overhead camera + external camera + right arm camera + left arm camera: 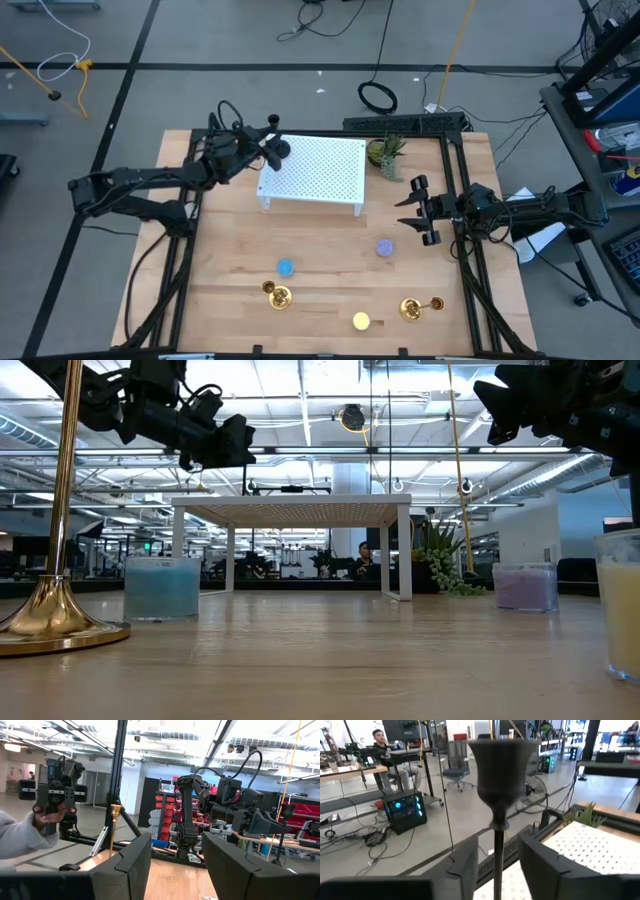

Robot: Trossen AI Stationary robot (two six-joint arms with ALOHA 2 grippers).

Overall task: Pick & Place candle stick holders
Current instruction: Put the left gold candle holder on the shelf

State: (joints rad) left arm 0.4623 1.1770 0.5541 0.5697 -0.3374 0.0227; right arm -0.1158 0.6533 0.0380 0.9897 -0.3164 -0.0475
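Observation:
The black holder [499, 767] stands upright over the far left corner of the white perforated stand [320, 172]. It also shows in the high view [280, 150]. My left gripper [268, 152] is open and level, with one finger on each side of the slim stem [497, 865] and a gap on both sides. The holder's base is hidden below the fingers. One gold holder [278, 295] stands on its round base [55, 630] near the front left. The other gold holder [415, 308] stands upright at the front right. My right gripper [418, 210] is open and empty at the right.
A blue candle [286, 267], a purple candle [385, 247] and a yellow candle [361, 321] stand on the wooden table [330, 235]. A potted plant [386, 155] is beside the stand's far right corner. A person's sleeved hand [35, 827] holding a dark device shows beyond the table.

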